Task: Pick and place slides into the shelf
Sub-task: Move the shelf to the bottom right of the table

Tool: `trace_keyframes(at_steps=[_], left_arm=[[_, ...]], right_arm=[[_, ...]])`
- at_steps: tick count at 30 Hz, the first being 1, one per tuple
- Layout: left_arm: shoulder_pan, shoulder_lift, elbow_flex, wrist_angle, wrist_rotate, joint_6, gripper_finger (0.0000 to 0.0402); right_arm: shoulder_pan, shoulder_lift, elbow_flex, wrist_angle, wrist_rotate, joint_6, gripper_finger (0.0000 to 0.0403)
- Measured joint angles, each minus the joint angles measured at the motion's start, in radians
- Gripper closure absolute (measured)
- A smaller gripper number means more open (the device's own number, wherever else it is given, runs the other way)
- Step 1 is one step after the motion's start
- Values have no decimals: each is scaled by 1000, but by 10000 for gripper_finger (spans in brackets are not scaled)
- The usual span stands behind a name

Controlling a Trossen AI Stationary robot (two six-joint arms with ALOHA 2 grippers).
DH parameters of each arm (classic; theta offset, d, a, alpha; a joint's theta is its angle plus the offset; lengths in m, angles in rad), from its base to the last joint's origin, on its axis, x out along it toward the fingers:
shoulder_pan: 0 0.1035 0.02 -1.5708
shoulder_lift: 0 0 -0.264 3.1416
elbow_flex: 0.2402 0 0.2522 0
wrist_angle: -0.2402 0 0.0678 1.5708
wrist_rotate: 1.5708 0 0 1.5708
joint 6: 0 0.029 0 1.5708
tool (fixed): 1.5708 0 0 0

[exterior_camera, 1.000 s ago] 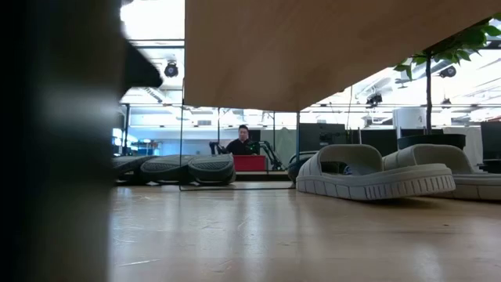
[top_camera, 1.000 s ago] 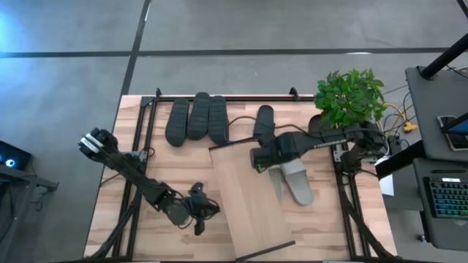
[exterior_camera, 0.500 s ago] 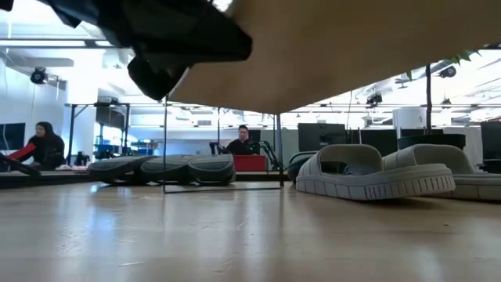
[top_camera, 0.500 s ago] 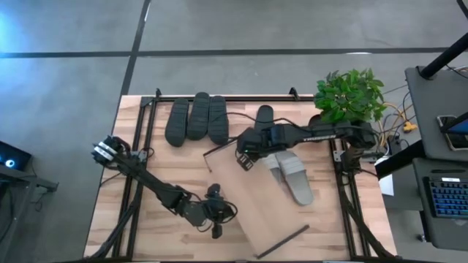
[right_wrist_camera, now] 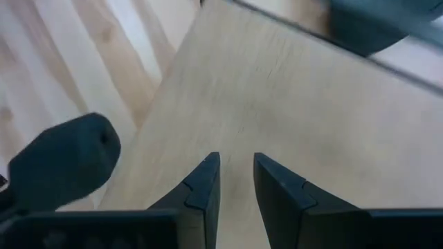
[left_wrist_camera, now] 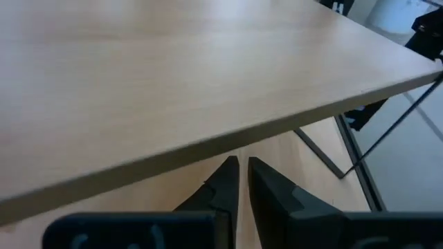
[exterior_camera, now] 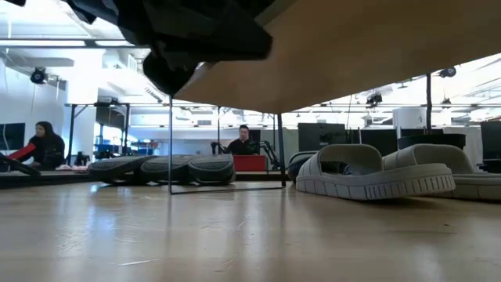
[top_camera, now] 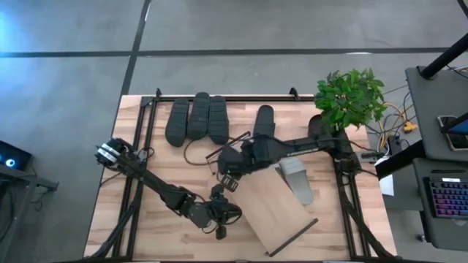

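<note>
The shelf (top_camera: pixel 278 208) stands slewed in the middle of the table, its light wooden board (exterior_camera: pixel 360 47) raised above the low camera. One black frame end (exterior_camera: pixel 227 186) is down near the table. My right gripper (top_camera: pixel 230 175) is at the board's far left corner, fingers narrowly apart. My left gripper (top_camera: pixel 223 215) is shut at the board's left edge. Three dark slides (top_camera: pixel 197 118) lie side by side at the far edge, and another dark slide (top_camera: pixel 263 120) lies to their right. Light grey slides (top_camera: pixel 296 179) rest on their soles, partly under the board. My right gripper comes at the shelf's far left corner (top_camera: pixel 238 181) from above, slanting down. Its fingers (right_wrist_camera: pixel 201 183) stand over the board (right_wrist_camera: pixel 291 117), and only the board shows between them. The shelf stands on the table at this end. My left gripper's shut fingertips (left_wrist_camera: pixel 228 173) meet the lower rim of the board's side edge (left_wrist_camera: pixel 208 146) from the table's left, slanting somewhat down.
A potted plant (top_camera: pixel 349 96) stands at the table's far right corner. Black frame rails (top_camera: pixel 142 146) run along the table's sides. Bare tabletop (exterior_camera: pixel 250 235) lies near the front edge. People sit in the room beyond the table (exterior_camera: pixel 243 142).
My right gripper has gone toward the table's left and near edges, rolling as it went. The shelf has turned with it: its far end swung left, its near end swung right. My left gripper has moved right, up to the board's edge.
</note>
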Motion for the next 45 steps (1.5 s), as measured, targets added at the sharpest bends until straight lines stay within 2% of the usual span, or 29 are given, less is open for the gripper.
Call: trace_keyframes(at_steps=[3, 6, 8, 11, 20, 23, 26, 29, 35, 42, 45], left_arm=[[-23, -43, -11, -67, -3, -4, 383], [-51, -84, -13, -171, -3, -7, 383], [-67, -112, -14, -232, -13, -7, 383], [-77, -144, -23, -285, -39, -1, 383], [-78, -209, -23, -285, -38, 56, 383], [-76, -219, -23, -281, -39, 96, 383], [-62, -213, -24, -279, -40, 102, 383], [-48, -209, -30, -282, -39, 102, 383], [-34, -209, -33, -271, -11, 102, 383], [-37, -209, -34, -263, 40, 94, 383], [-34, -209, -34, -261, 43, 95, 383]], right_arm=[[25, -17, 76, -97, 96, 37, 323], [21, -32, 114, -289, 177, 136, 324], [-1, -30, 111, -420, 199, 210, 324], [-39, -29, 60, -463, 200, 250, 323], [-166, -26, -124, -404, 199, 278, 326], [-189, -26, -151, -342, 176, 247, 327], [-192, -31, -169, -237, 107, 179, 328], [-188, -30, -177, -145, 39, 127, 328], [-165, -23, -157, -40, 9, 73, 328], [-163, 22, -94, 90, -92, -9, 329], [-160, 55, -40, 46, -60, -2, 330]])
